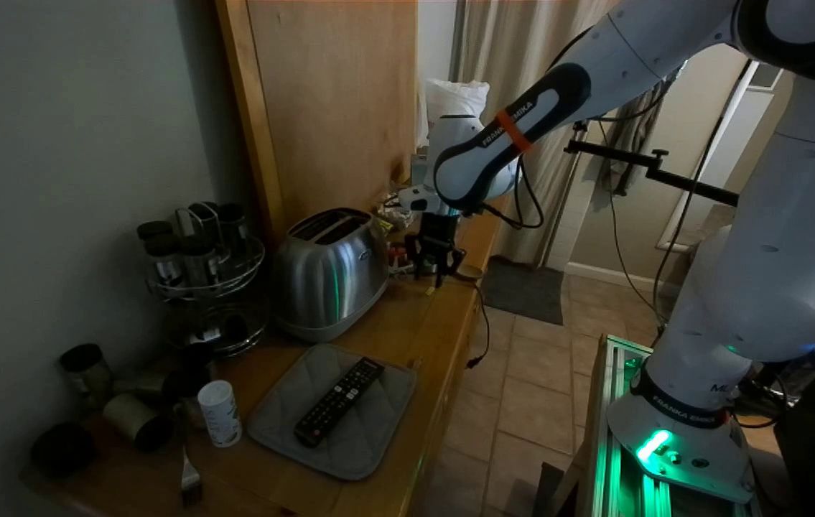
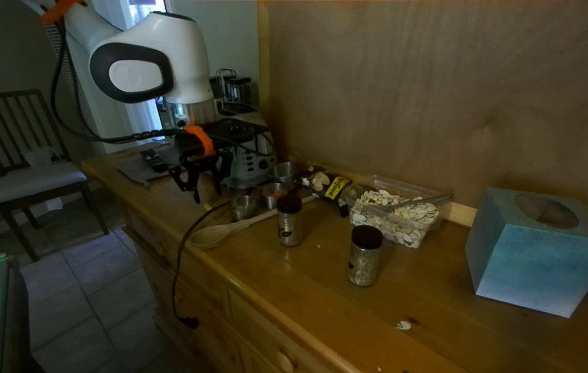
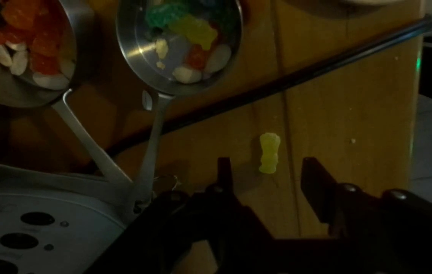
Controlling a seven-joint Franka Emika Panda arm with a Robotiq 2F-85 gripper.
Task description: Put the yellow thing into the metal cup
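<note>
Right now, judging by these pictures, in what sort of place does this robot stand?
Most likely a home, perhaps a kitchen or dining area. The toaster and the jars suggest that food is prepared here, and the remote suggests everyday living.

- It was dim all round, murkiest beside the toaster (image 1: 328, 276), where the spice rack (image 1: 215, 291) half sank into shadow.
- A thin green streak (image 1: 336, 291) shone down the toaster's side.
- Well apart from the toaster, the robot base (image 1: 687, 445) glowed green.
- Past the toaster, a window (image 2: 144, 9) glared pale.
- Near the toaster, a metal cup (image 3: 140, 52) glinted; the gripper (image 3: 267, 163) looked near-black, soft-edged.
</note>
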